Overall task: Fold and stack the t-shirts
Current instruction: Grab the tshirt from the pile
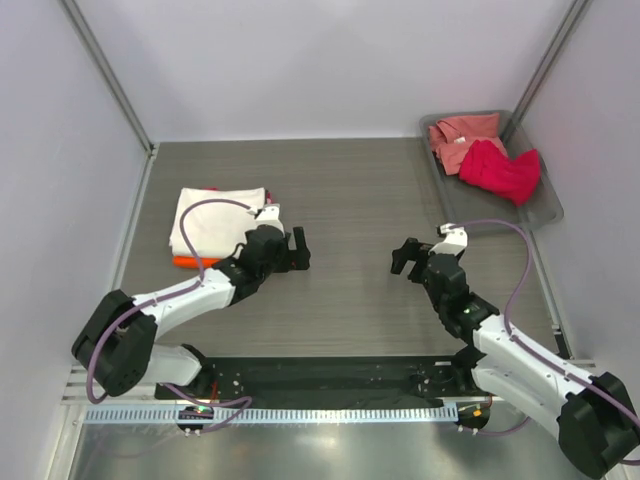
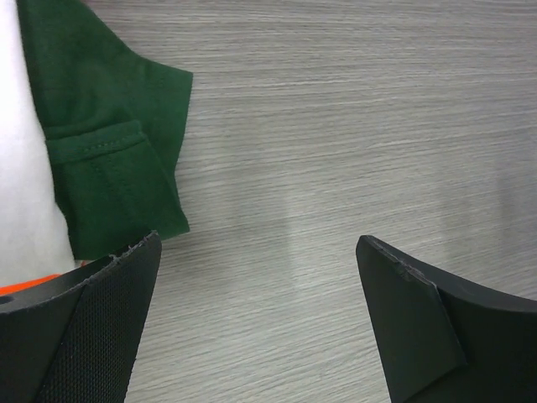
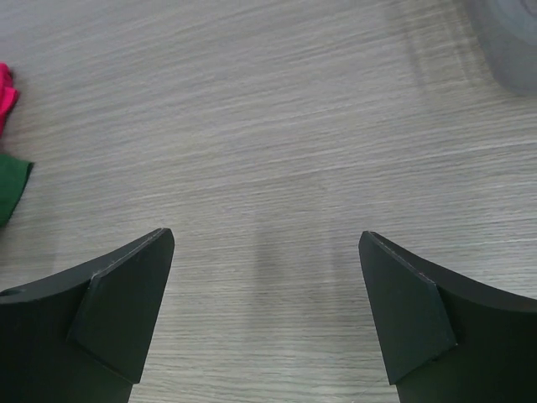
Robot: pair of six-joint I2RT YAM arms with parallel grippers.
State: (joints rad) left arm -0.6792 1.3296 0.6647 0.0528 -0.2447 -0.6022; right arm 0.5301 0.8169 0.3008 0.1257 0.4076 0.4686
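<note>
A folded stack lies at the left: a cream-white t-shirt (image 1: 215, 220) on top and an orange one (image 1: 185, 262) under it. In the left wrist view a dark green t-shirt (image 2: 101, 143) sticks out beside the white cloth (image 2: 21, 168) and an orange edge (image 2: 25, 285). A salmon-pink t-shirt (image 1: 460, 135) and a crimson one (image 1: 500, 170) lie crumpled in the grey tray (image 1: 545, 205). My left gripper (image 1: 298, 248) (image 2: 258, 242) is open and empty over bare table, just right of the stack. My right gripper (image 1: 405, 257) (image 3: 267, 235) is open and empty over the table's middle.
The tray stands at the back right against the wall. Grey walls close in the table on three sides. In the right wrist view a green cloth corner (image 3: 10, 189) and a crimson scrap (image 3: 5, 92) show at the left edge.
</note>
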